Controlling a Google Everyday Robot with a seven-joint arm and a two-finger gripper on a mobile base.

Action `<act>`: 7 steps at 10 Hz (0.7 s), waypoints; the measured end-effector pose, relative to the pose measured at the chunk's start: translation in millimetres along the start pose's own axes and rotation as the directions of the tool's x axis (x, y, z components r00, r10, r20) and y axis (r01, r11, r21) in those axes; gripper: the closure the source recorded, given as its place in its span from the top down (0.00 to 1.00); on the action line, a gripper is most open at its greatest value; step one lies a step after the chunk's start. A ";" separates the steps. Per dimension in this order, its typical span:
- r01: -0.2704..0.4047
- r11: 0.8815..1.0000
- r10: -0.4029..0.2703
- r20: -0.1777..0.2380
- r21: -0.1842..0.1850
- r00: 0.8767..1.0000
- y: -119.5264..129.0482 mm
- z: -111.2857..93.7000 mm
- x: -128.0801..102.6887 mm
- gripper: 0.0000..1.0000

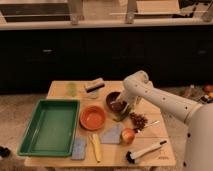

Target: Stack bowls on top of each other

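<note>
A wooden table (pixel 160 159) stands before dark cabinets, seen from the front and slightly above. A white robot arm (pixel 165 102) reaches in from the right and bends down over the middle of the table. Its gripper (pixel 120 103) sits at the right rim of the brown bowl (pixel 114 100); whether it is apart, together or clamped on the rim cannot be told. The brown bowl rests on the table near its centre, toward the back. The orange bowl (pixel 93 117), wider and shallower, lies just beside it to the front left, on the table, with nothing stacked in it. A green tray (pixel 50 127) fills the left side, next to the orange bowl. At the back are a pale green cup (pixel 72 89) and a dark block with a light top (pixel 94 86). Along the front lie a grey-blue sponge (pixel 78 148), a yellow stick-like item (pixel 96 147), a grey cloth (pixel 112 135), a reddish round fruit (pixel 128 135) and a brush (pixel 145 151) with a white handle. A dark red cluster (pixel 138 121) sits right of the bowls, below the arm.
</note>
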State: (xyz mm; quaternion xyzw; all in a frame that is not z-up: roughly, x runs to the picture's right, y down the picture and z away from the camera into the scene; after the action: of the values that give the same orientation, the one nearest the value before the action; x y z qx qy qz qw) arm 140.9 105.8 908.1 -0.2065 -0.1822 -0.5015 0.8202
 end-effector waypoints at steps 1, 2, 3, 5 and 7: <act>-0.004 1.000 0.004 0.004 -0.004 1.000 1.3 0.4 0.8 0.42; -0.007 1.000 0.007 0.012 -0.015 1.000 2.9 1.9 1.1 0.32; -0.007 1.000 0.007 0.015 -0.021 1.000 2.5 2.2 2.0 0.21; -0.005 0.999 0.006 0.023 -0.035 1.000 2.5 2.5 2.0 0.03; 0.001 0.999 0.000 0.023 -0.043 1.000 -1.0 1.9 1.9 0.00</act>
State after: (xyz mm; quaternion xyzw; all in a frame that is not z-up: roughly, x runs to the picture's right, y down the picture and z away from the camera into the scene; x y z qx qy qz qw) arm 140.7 104.9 910.7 -0.2296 -0.1807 -0.5033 0.8132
